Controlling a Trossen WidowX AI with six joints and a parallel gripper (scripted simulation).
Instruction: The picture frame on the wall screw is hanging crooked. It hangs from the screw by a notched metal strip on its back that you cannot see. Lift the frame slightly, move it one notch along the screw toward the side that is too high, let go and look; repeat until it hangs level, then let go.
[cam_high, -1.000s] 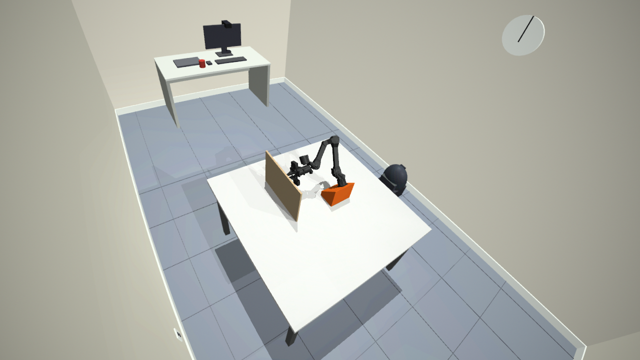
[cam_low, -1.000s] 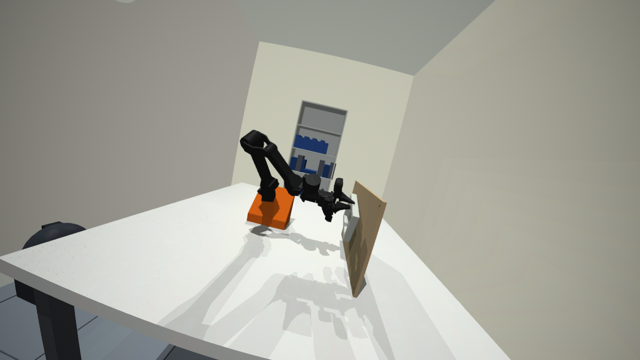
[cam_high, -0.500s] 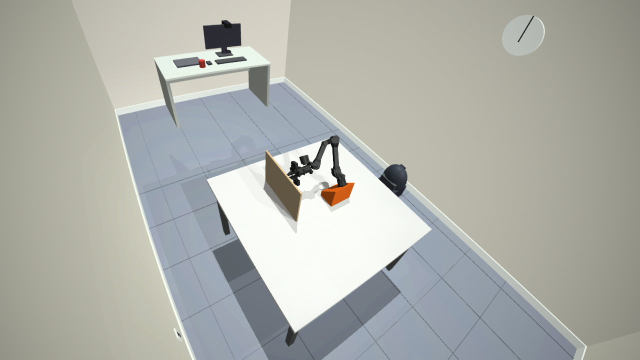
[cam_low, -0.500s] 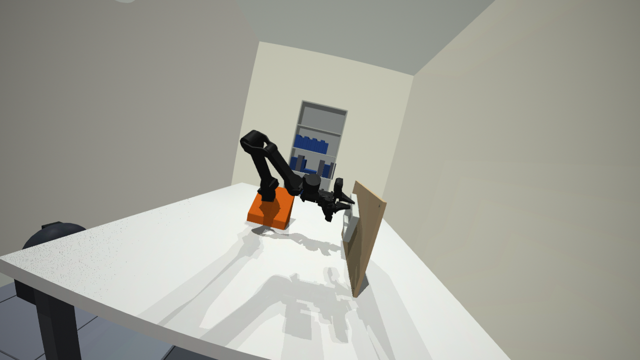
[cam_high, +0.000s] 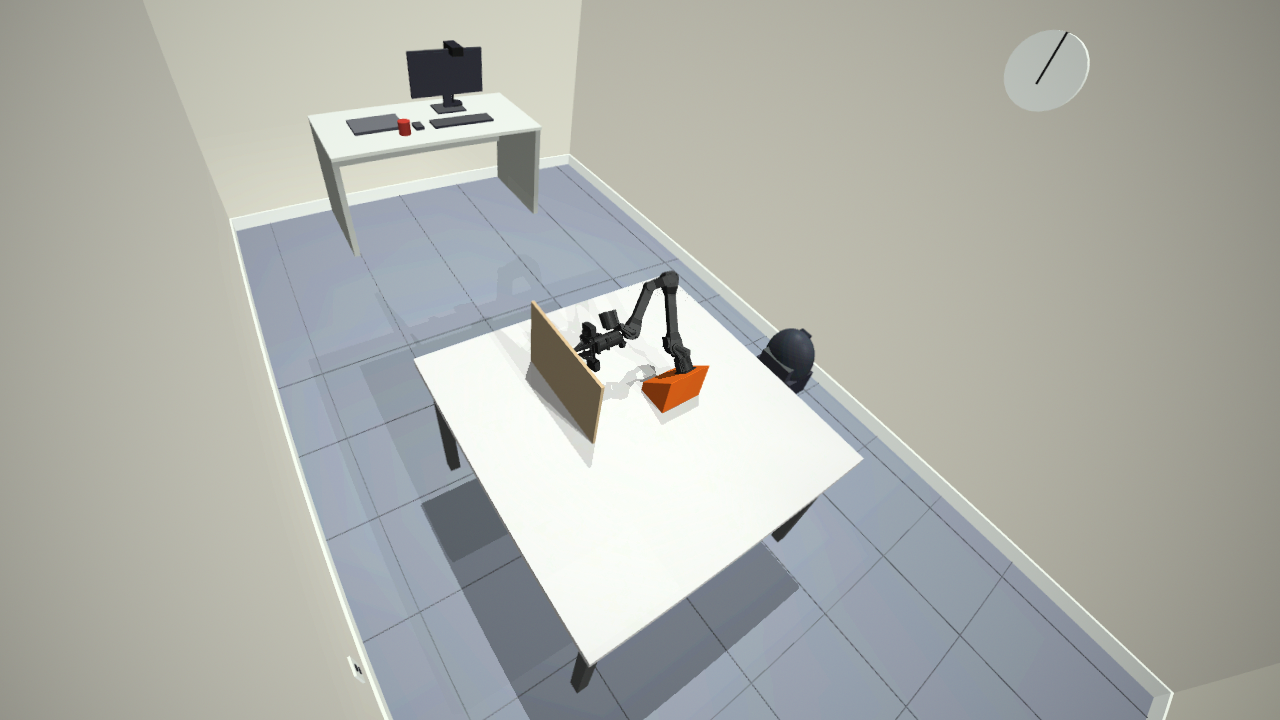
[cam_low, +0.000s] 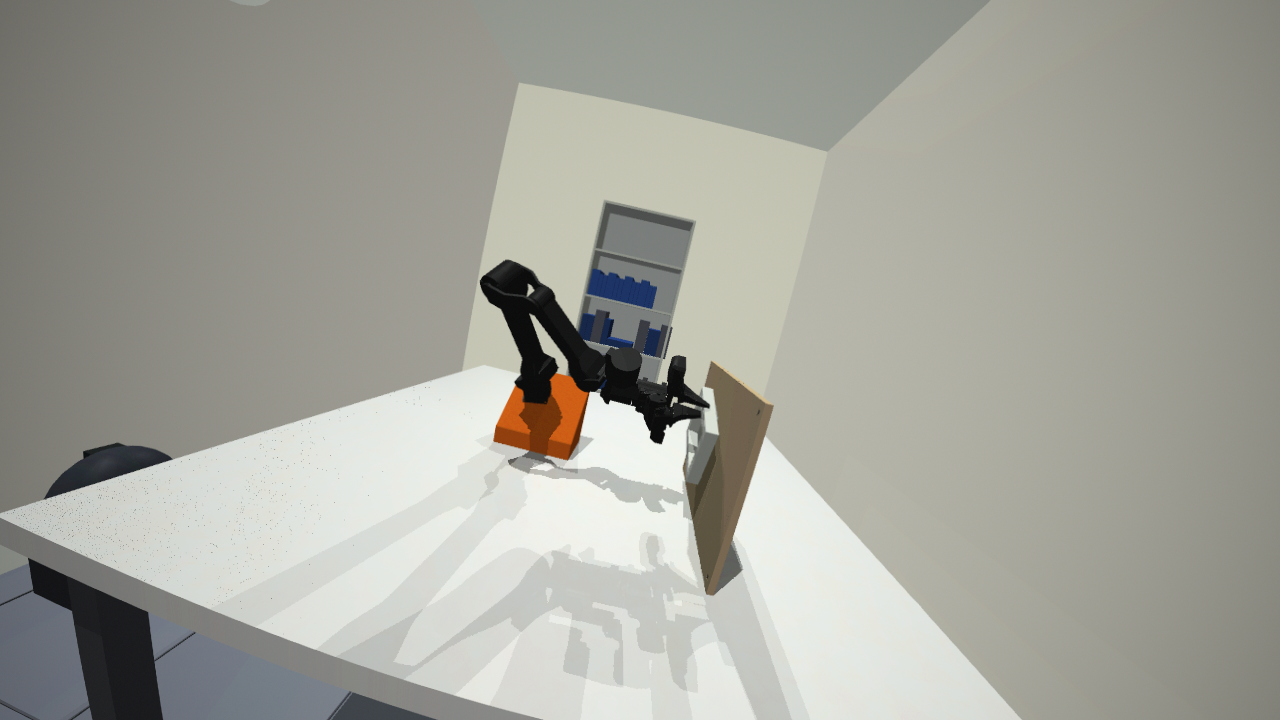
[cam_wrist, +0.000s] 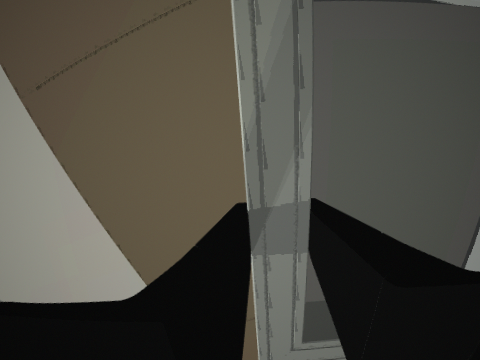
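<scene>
With its screw out of sight, the pale frame (cam_low: 704, 456) (cam_wrist: 277, 150) clenched in the claw (cam_low: 703, 410) (cam_wrist: 275, 212), lower end cut off.

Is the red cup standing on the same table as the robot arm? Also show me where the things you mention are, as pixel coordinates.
No, the red cup (cam_high: 404, 128) stands on the desk (cam_high: 452, 141) by the far wall.

An office-like room, with a computer monitor (cam_high: 443, 71) on a desk (cam_high: 358, 147) and a bookshelf (cam_low: 638, 258).

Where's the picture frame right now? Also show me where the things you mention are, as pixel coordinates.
In the exterior view, the grey picture frame (cam_low: 707, 456) (cam_wrist: 280, 165) is against the near face of the wooden panel (cam_low: 742, 474) (cam_wrist: 165, 150), its upper part at the tips of the closed jaws, right of the orange base (cam_low: 572, 429).
</scene>
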